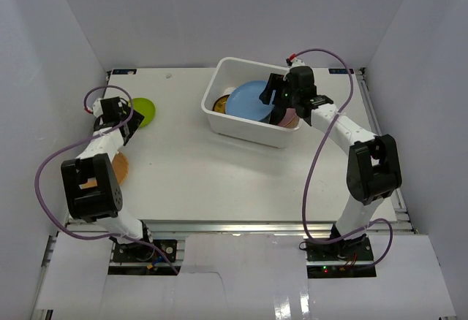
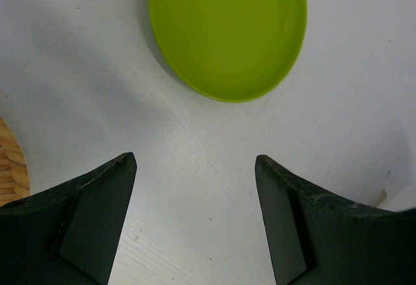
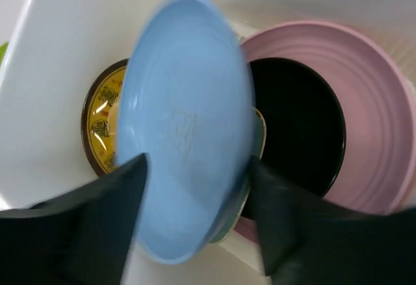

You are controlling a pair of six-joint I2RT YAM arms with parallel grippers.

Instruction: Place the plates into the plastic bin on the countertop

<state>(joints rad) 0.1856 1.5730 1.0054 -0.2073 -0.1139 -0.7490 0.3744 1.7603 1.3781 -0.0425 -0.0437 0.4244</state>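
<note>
- 3 plain pale walls enclosed the scene: a back wall [image 1: 234, 13], a left wall [image 1: 36, 64] and a right wall [image 1: 431, 64].
- A white countertop [image 1: 219, 181] filled the middle.
- A metal rail [image 1: 241, 225] ran along its near edge.
- White panels [image 1: 256, 283] lay below the rail.
- Light was even, with soft shadows on the countertop.

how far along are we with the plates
Pink plate, black plate and brown-gold plate lie in the plastic bin. The blue plate, tilted and blurred, is inside it under the open right gripper. Left to do: lime green plate and orange woven plate on the countertop, open left gripper beside the green one.
</note>
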